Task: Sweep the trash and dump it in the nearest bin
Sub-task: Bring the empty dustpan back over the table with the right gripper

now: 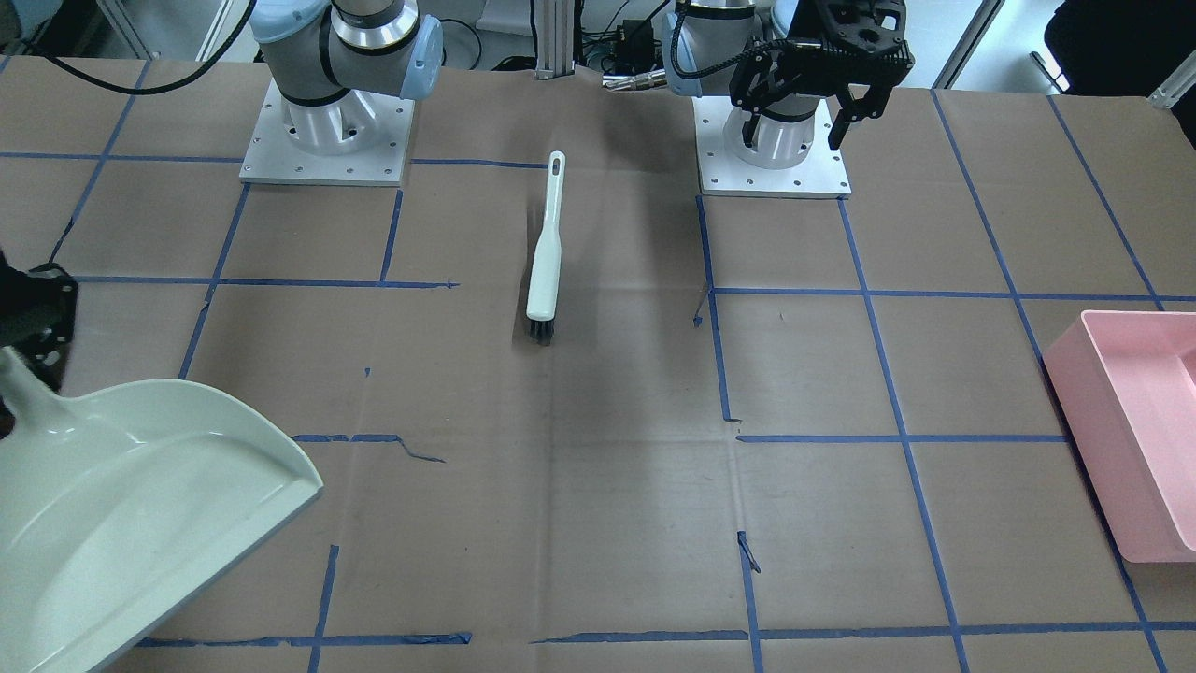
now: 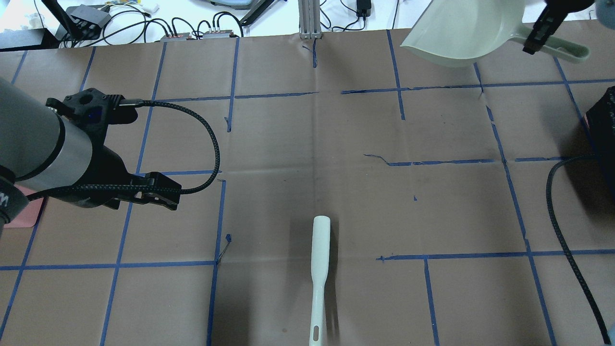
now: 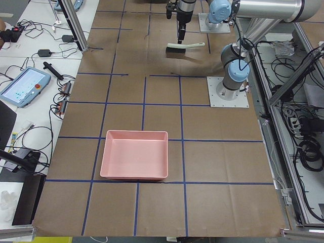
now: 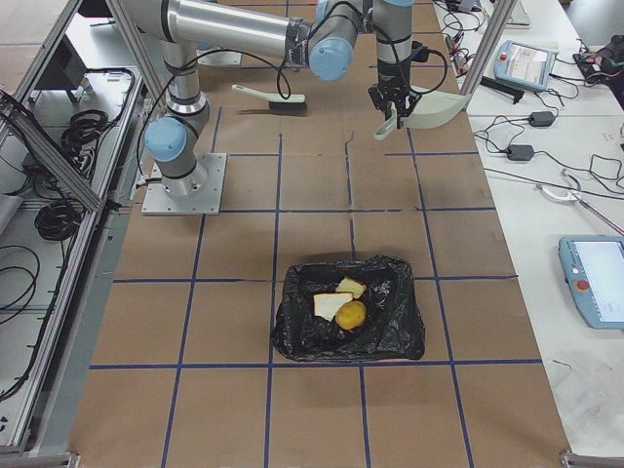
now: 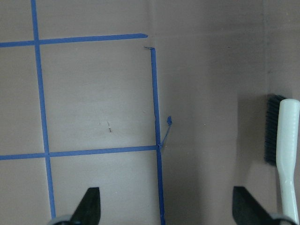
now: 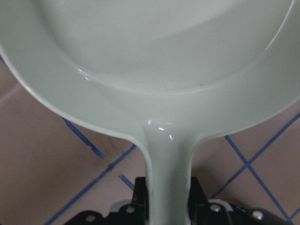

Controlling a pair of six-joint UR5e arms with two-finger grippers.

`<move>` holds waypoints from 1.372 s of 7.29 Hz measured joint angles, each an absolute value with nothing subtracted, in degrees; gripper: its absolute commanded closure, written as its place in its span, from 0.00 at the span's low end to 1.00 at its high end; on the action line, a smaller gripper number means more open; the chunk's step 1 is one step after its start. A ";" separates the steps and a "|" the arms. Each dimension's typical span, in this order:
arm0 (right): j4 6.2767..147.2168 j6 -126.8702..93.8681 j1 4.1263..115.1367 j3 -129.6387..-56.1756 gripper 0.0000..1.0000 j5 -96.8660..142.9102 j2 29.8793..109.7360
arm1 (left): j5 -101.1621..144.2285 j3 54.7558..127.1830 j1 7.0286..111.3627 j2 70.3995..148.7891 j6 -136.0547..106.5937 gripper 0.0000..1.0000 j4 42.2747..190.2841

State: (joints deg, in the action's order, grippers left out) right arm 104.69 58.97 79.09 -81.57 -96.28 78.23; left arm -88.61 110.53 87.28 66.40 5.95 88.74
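Trash (image 4: pixel 341 304) lying in black-lined bin (image 4: pixel 400 331) at right end of surface (image 1: pixel 598 486), well apart from right gripper (image 2: pixel 538 36), the nearer one, clamped on empty dustpan (image 1: pixel 140 505) handle; left gripper (image 5: pixel 166 204) spread wide, holding nothing, brush (image 1: pixel 545 248) just beside, handle toward robot.

The left tool (image 1: pixel 792 131) is held raised beside its own base, fingers (image 5: pixel 89 204) spread wide apart and empty. The right arm (image 4: pixel 244 29) is stretched far forward, its tool (image 2: pixel 534 42) clamped on a dustpan handle (image 6: pixel 166 178).

glossy plastic dustpan (image 6: pixel 150 70), matt paper table cover (image 1: pixel 598 467)
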 measured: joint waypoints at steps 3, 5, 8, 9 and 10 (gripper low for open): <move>102.24 34.95 87.92 -81.60 0.96 -93.43 75.36 | -88.58 111.85 87.28 64.95 5.88 0.00 88.35; 101.36 20.08 94.08 -81.49 0.96 -93.02 72.35 | -88.69 112.51 87.28 64.67 5.87 0.00 88.17; 100.90 2.33 102.56 -80.35 0.95 -92.44 66.66 | -89.84 112.79 87.28 64.81 5.28 0.00 88.62; 100.48 -1.30 104.28 -79.63 0.95 -91.40 65.04 | -89.91 112.85 87.28 64.84 5.19 0.00 88.66; 100.23 -4.04 105.93 -78.95 0.95 -90.46 63.47 | -89.94 113.08 87.28 64.85 5.20 0.00 88.72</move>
